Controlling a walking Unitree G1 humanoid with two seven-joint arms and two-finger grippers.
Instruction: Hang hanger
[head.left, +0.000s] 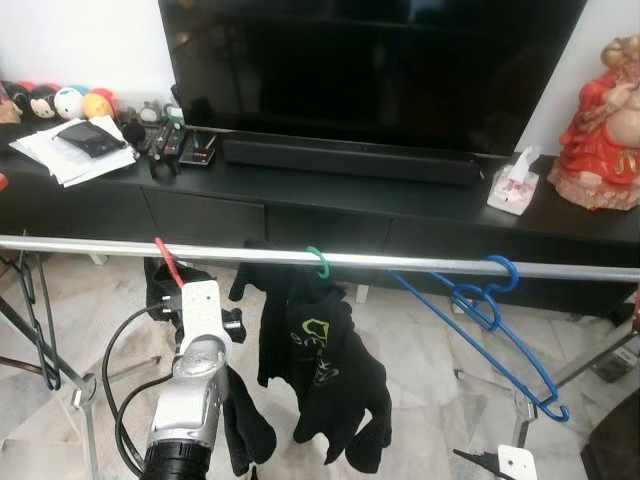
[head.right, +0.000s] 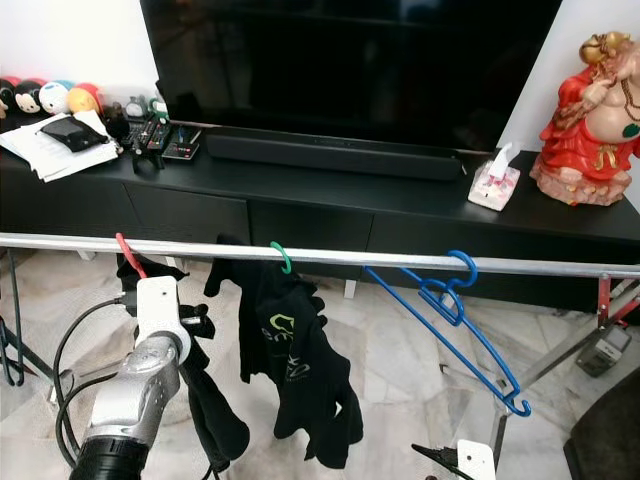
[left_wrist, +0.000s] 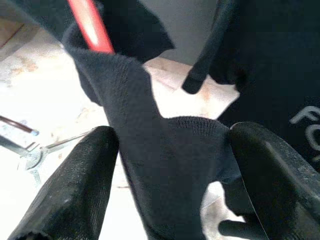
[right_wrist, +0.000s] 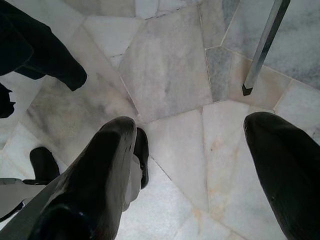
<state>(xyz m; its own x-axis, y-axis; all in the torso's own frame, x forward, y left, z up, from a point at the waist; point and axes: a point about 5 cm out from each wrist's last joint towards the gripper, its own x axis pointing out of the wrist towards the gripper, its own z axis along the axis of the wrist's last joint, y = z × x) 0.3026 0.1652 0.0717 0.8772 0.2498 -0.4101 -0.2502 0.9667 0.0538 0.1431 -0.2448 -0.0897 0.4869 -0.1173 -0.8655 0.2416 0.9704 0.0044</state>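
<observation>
Three hangers: we count red, green and blue on one silver rail (head.left: 90, 246) running across in front of the TV bench (head.left: 330, 200).
Red hanger (head.left: 166, 262): hooked over the rail at the left end, carrying a black garment (head.left: 245, 425); our left arm is right under it.
Left pincer (left_wrist: 170, 170): fingers (left_wrist: 75, 185) spread apart, a fold of the black garment hangs between them; we see no clamping. The red hanger bar runs just above the fold in the left wrist view.
Green hanger (head.left: 318, 262): mid rail, holds a black top with a green logo (head.left: 320, 370).
Blue hanger (head.left: 490, 310): bare, hooked further right on the rail, tilted down to the right.
Right pincer (right_wrist: 195, 165): low at our right side, fingers wide apart over marble floor (right_wrist: 170, 70), holding nothing.
Bench: TV (head.left: 370, 60), soundbar (head.left: 350, 160), tissue box (head.left: 512, 188), red figurine (head.left: 600, 125), papers (head.left: 70, 150).
</observation>
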